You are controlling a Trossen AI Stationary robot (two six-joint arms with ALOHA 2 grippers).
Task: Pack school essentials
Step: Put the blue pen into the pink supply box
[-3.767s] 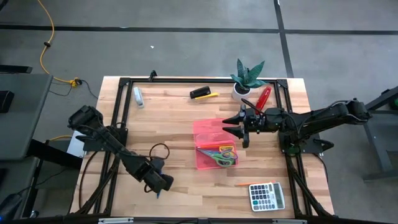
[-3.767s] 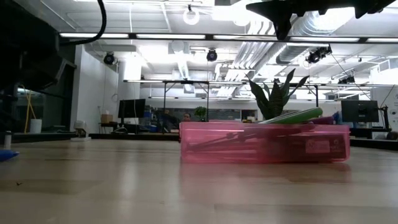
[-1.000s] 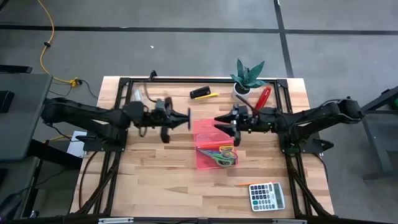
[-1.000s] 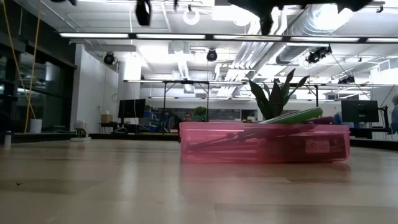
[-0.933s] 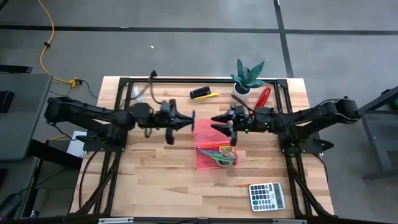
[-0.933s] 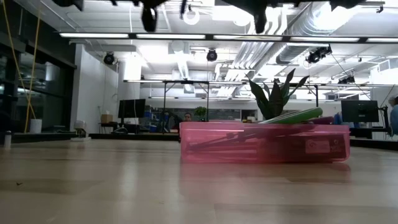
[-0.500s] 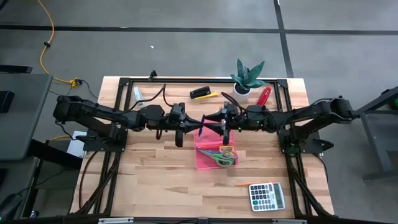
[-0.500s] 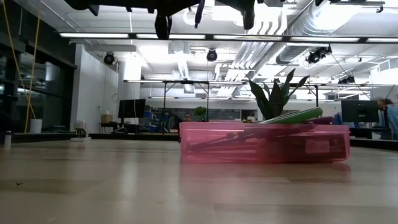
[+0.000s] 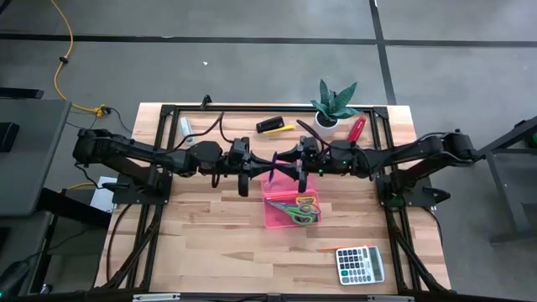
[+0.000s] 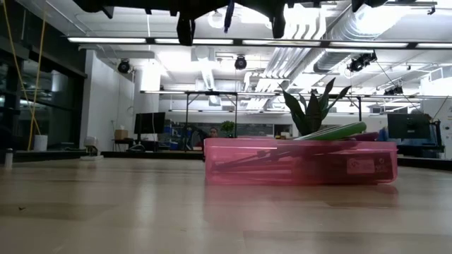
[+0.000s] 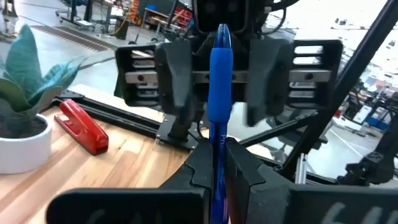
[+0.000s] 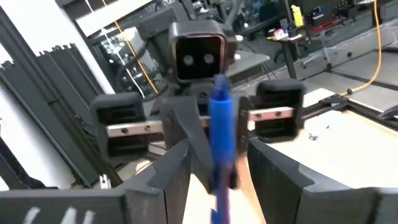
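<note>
meeting tip to tip above the middle of the bench (image 9: 210, 218), the two hands face each other just over the back edge of the translucent pink tray (image 9: 277, 214). the left hand (image 9: 265, 164) is closed on a blue pen (image 11: 219, 93), which stands up between its fingers in the left wrist view. the right hand (image 9: 285, 162) has its fingers spread apart on either side of the pen's free end; in the right wrist view the pen (image 12: 220, 127) lies in the gap between the two fingers (image 12: 171, 171) without clearly touching either. in the low view both hands hang high above the bench, with the pen (image 10: 229, 15) a short blue sliver between them.

inside the tray lie green-handled scissors (image 9: 304, 214), purple-handled scissors (image 9: 285, 204) and a small yellow-green crayon box (image 9: 305, 200). a thin orange pencil (image 9: 327, 248) rests on the bench near the front, just beside a calculator (image 9: 361, 264). toward the back stand a potted green plant (image 9: 334, 102), a red stapler (image 9: 356, 127), a chunky black object with a thin yellow one beside it and a small pale tube (image 9: 185, 127).
</note>
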